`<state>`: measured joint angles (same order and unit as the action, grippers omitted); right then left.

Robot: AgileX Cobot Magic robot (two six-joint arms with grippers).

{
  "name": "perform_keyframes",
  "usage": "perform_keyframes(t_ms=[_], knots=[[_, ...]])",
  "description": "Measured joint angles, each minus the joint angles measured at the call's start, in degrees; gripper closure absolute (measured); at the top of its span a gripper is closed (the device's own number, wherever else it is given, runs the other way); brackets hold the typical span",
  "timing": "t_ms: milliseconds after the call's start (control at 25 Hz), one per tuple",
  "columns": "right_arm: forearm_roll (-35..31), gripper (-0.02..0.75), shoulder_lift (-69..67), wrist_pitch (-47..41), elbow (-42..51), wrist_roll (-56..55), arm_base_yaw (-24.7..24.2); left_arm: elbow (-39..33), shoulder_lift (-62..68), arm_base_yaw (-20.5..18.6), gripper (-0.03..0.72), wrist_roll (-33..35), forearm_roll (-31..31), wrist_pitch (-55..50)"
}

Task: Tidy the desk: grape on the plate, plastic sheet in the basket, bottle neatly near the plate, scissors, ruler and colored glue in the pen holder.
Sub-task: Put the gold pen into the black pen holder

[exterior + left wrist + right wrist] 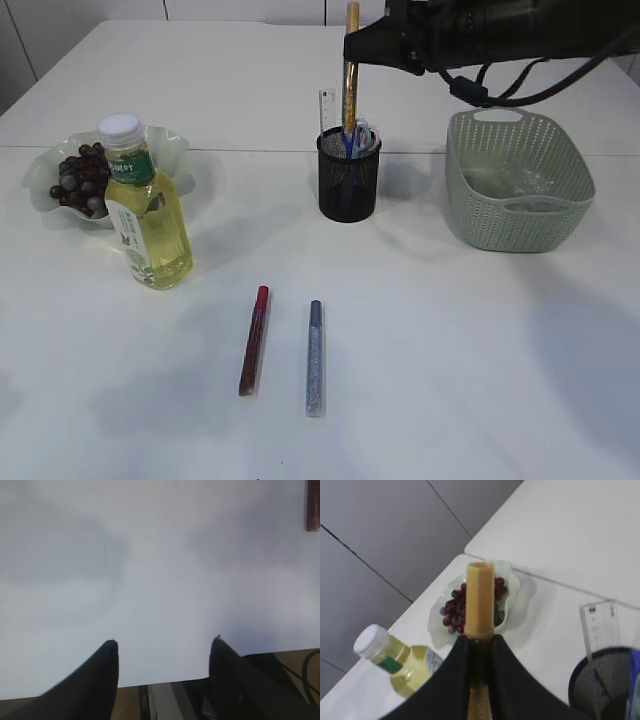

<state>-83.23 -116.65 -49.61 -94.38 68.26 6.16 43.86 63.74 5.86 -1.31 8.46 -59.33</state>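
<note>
- One white table (450, 380) carries all the items.
- One green perforated basket (517, 180) stands at the right rear, with one clear plastic sheet (525, 183) lying crumpled inside it.
- One bottle (146, 205) of yellow liquid stands upright with its white cap on, directly in front of and just beside the plate.
- One pale green wavy plate (182, 150) sits at the left rear and holds one bunch of dark grapes (80, 180).
- One black mesh pen holder (348, 172) stands at centre rear. One clear ruler (327, 108) rises upright from it, and blue-handled scissors (349, 142) sit inside.
- Three glue sticks are counted.
- The gold glue stick (351, 62) is held vertical, its lower end above the holder's mouth.
- The red glue stick (254, 340) and the silver glue stick (314, 357) lie flat on the front table, near each other but apart, long axes running front to back, the red one leaning slightly.
- The right gripper (480, 642) is clamped on the gold glue stick, above the holder.
- The left gripper (164, 645) hangs over bare table with jaws apart and nothing between them.
</note>
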Motion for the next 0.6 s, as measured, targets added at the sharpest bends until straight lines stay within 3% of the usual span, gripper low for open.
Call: perform_keyframes(t_ms=[240,600], knots=[[-15.04,0.645,-6.45,1.16,-3.61,22.13,0.0,0.0,0.0,0.0,0.264,0.0,0.04,-1.39],[-17.99,0.645,-13.47,3.81,-8.13,41.32,0.0,0.0,0.0,0.0,0.264,0.0,-0.07,-4.34]])
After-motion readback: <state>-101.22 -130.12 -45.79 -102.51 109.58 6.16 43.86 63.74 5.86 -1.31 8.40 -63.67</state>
